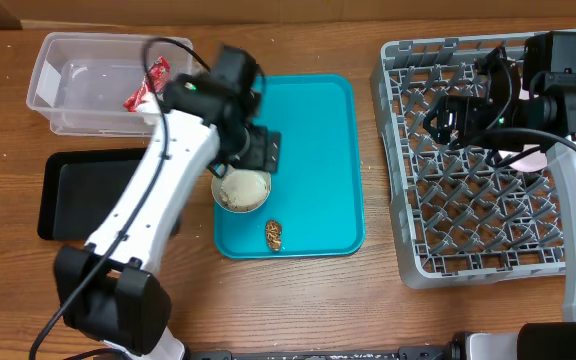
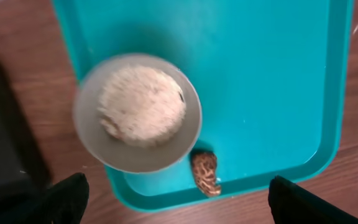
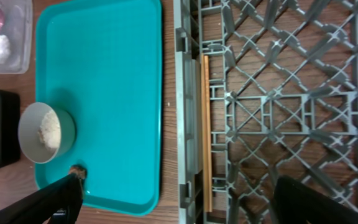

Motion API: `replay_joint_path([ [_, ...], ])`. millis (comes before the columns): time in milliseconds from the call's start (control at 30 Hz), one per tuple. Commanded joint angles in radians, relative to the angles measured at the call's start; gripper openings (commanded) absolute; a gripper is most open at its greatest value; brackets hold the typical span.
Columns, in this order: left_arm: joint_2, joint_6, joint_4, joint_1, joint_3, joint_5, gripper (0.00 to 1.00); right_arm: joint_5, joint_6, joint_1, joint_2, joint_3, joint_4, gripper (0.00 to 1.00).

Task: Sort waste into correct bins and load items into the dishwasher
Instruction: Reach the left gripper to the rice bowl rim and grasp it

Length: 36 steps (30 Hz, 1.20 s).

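Clear tub (image 1: pixel 76 122) with red-and-white wrapper (image 1: pixel 146 88) inside, out left of left end effector (image 2: pixel 176 190); black tray (image 1: pixel 73 195) same side. Left end effector fingers wide apart, nothing gripped, hovering over rice bowl (image 2: pixel 138 112) on teal tray (image 2: pixel 272 74). Brown lump (image 2: pixel 205 172) near bowl rim, on the tray. Over grey rack (image 1: pixel 468 220), right end effector (image 3: pixel 176 186) spread open, empty. Chopsticks (image 3: pixel 207 130) lie flat beneath it, along rack edge.

Teal tray (image 1: pixel 318 150), pale grey bowl (image 2: pixel 190 127) on it, white rice (image 2: pixel 142 104), mottled brown lump (image 2: pixel 205 173), grey lattice rack (image 1: pixel 389 150) beside tray, black tray (image 1: pixel 53 190), red-and-white wrapper (image 1: pixel 148 88)
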Motion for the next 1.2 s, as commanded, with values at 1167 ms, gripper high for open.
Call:
replay_joint_path([
  [1167, 0.084, -0.059, 0.494, -0.136, -0.367, -0.053, 0.65, -0.024, 0.021, 0.000, 0.012, 0.009, -0.005, 1.00],
])
